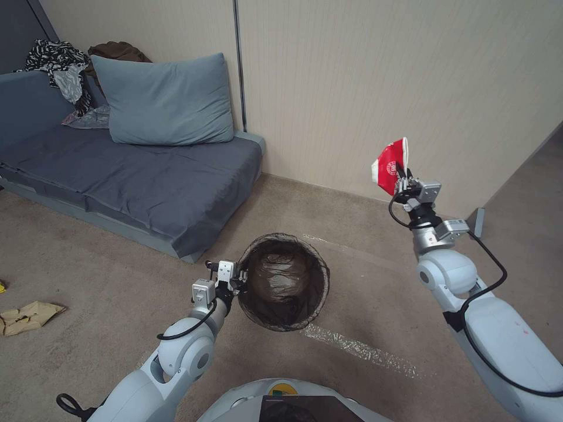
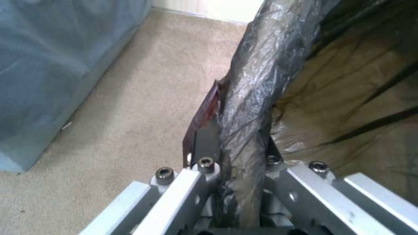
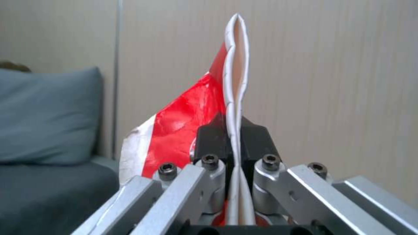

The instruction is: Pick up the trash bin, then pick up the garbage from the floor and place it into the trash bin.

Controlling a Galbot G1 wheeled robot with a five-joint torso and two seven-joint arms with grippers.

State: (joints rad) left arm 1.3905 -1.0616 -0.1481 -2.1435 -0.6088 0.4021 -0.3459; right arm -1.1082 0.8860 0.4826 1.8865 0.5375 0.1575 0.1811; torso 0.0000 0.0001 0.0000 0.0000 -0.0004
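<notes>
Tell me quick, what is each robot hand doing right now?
Left gripper: shut on the rim of the trash bin, holding it.
Right gripper: shut on the crushed red-and-white paper cup, held up in the air.

Round trash bin (image 1: 284,282), dark crinkled bag liner folded over rim, mouth open toward the head camera, standing on the beige carpet floor (image 1: 105,258), held by its left rim. Crushed red-and-white paper cup (image 1: 391,166), flattened, raised high on the right before the wall. Crumpled brown paper bag (image 1: 28,316) lying far left on carpet.
</notes>
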